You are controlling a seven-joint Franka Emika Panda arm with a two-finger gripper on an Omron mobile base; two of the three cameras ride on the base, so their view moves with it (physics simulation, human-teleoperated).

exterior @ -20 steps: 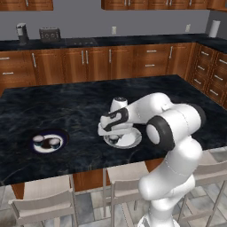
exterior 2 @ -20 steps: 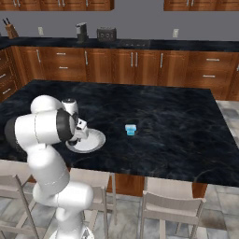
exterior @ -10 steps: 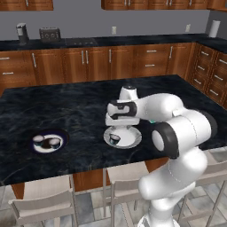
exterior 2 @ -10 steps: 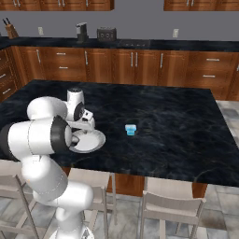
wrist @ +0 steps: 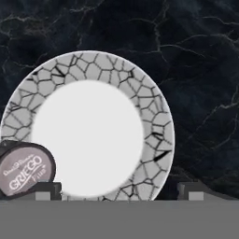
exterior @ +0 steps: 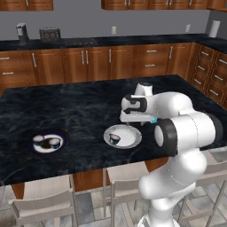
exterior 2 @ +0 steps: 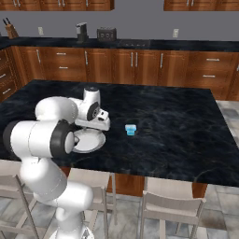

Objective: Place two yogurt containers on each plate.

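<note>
1. The big black marble island counter carries everything, and the white arm is folded low over its front edge, hand poised above the pale plate.
2. That pale plate, crackle-patterned on the rim in the hand view, holds one round tub so far: the pink-lidded yogurt container, sitting on the plate's near-left part and lettered "GRIEGO" on its lid.
3. Over to the left, well apart, the dark-rimmed plate already has its pair: two round tubs side by side in the middle. That plate looks finished!
4. The gripper hangs above the pale plate with jaws spread wide and nothing between them; each finger tip stands clear, the tub just beside the left one, not pinched.
5. Smallest piece on the board: the light blue yogurt container, boxy, alone on the bare counter just beyond the pale plate (the one job remaining, by my reckoning).
6. Tally, then: three tubs of four plated, one to fetch.
7. Hard to read: from the left base camera the arm covers most of the blue tub, only a sliver of teal peeping out by the wrist; from the right base camera the forearm hides the plated tub.
</note>
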